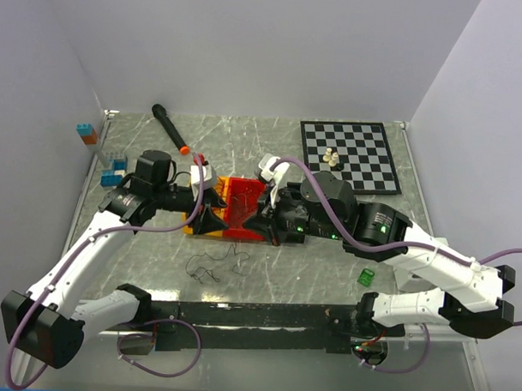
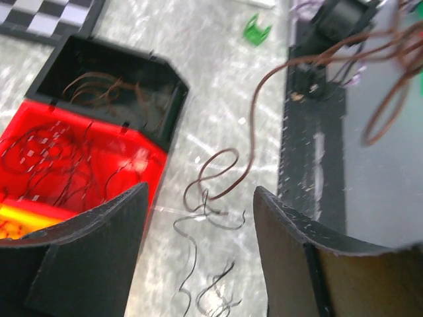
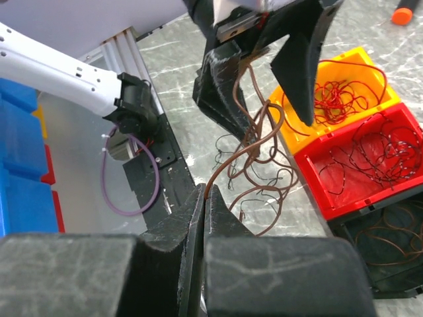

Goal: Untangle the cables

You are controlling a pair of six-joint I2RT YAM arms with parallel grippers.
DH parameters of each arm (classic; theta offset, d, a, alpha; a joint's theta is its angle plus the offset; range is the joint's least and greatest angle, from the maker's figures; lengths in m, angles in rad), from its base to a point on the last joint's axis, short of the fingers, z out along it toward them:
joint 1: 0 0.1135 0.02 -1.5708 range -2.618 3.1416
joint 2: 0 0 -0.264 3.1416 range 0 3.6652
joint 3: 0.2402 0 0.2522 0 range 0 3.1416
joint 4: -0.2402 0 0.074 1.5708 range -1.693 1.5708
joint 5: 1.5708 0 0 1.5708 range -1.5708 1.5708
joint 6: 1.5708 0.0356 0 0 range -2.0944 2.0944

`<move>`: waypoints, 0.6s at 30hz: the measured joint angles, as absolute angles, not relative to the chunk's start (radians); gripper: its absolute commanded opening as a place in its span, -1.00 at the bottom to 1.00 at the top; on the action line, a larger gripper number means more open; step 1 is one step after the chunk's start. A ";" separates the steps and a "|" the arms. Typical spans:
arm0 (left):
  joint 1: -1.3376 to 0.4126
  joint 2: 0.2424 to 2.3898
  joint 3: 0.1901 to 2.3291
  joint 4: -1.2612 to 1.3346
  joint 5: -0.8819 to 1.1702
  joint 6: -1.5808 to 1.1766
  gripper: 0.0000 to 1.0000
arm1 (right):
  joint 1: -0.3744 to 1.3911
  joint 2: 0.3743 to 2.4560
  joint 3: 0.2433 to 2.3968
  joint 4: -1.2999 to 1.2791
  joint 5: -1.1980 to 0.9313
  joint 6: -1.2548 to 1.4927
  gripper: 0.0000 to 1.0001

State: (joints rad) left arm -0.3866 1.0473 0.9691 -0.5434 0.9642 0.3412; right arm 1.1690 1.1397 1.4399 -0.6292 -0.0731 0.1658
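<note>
My right gripper is shut on a brown cable that runs up from its tips into a loopy brown tangle above the table. My left gripper is open over thin black cables lying on the table; the brown cable rises past it. In the top view both grippers, left and right, meet at the sorting bins, with loose dark cables in front. The yellow bin holds red wires, the red bin dark ones, the black bin brown ones.
A chessboard with pieces lies at the back right. A black marker and blue blocks are at the back left. A small green item sits at the front right. A black rail runs along the near edge.
</note>
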 measured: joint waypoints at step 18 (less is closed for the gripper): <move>-0.385 1.078 0.804 -0.677 1.100 0.635 0.93 | 1.169 1.194 1.710 -0.645 -0.091 0.106 -1.00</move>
State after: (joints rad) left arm -0.3847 1.0779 0.8036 -0.6765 1.1000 0.6353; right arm 1.1690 1.1938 1.7096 -0.6445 -0.0914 0.1062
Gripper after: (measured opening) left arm 0.966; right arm 0.012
